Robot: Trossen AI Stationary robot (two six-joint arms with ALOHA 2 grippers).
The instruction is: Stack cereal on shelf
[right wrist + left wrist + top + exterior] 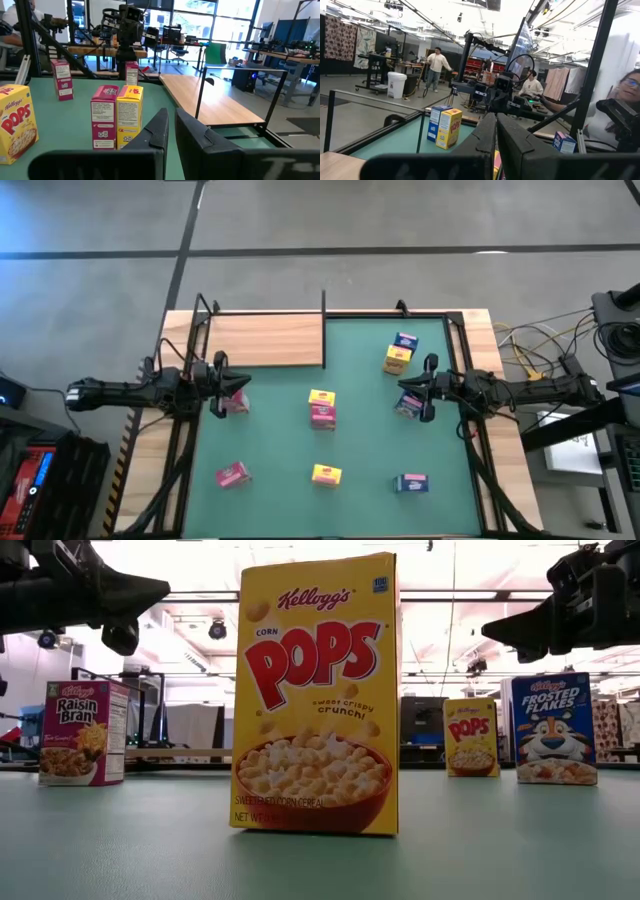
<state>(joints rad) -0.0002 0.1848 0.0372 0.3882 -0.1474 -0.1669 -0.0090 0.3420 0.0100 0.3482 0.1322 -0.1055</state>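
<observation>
Nine-odd cereal boxes [322, 408] stand scattered on green tabletop [360, 440] | shelf [265, 340] bare, far-left corner | left hand [222, 392] closed, empty, above pink box | right hand [420, 393] closed, empty | risk: closed fingers descending could topple light upright boxes.

The big yellow box [316, 692] reads "Kellogg's Corn Pops, sweet crispy crunch". Left of it a pink box [83, 732] says "Raisin Bran"; right of it a small yellow box [471, 736] reads "Pops" and a blue box [556, 728] "Frosted Flakes"
</observation>
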